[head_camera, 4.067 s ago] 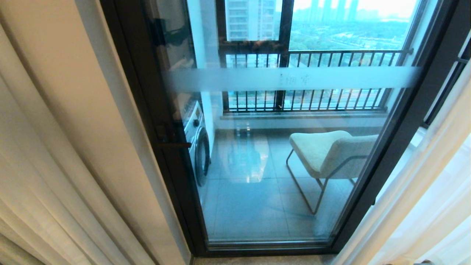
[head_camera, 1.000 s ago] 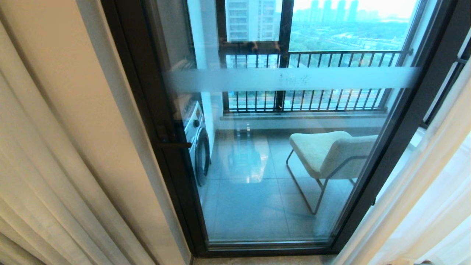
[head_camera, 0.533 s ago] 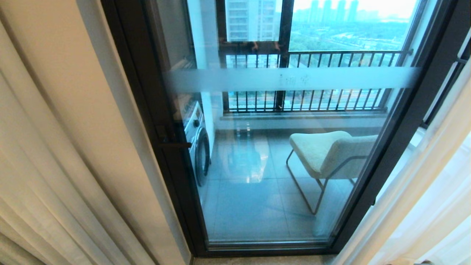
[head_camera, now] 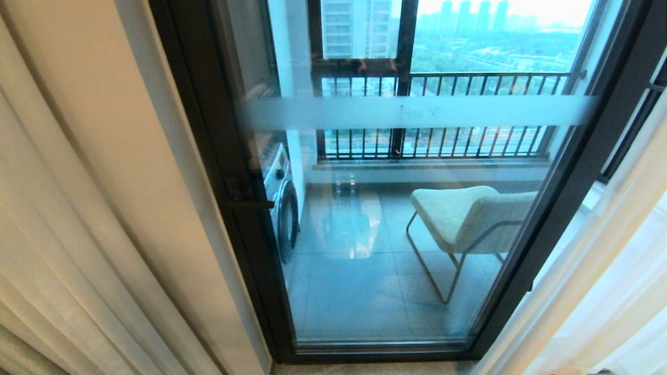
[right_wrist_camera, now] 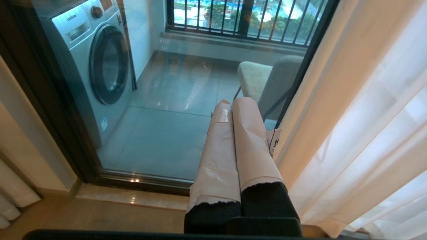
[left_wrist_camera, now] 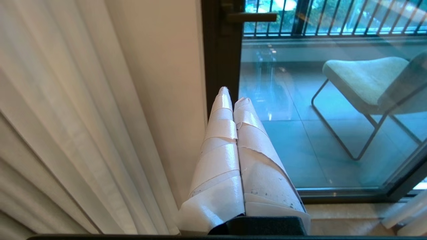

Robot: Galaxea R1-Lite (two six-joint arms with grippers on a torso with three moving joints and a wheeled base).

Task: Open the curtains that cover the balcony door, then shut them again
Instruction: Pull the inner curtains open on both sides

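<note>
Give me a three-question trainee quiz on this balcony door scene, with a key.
1. True or false: the curtains cover the glass of the balcony door.
2. What stands on the balcony to the left, behind the glass? A) a bicycle B) a washing machine C) a plant pot
3. How do the jaws of the left gripper and the right gripper stand, and do they hold any fabric?

Key: 1 false, the curtains hang drawn aside on both sides; 2 B; 3 both shut, holding nothing, each gripper apart from the fabric beside it.
</note>
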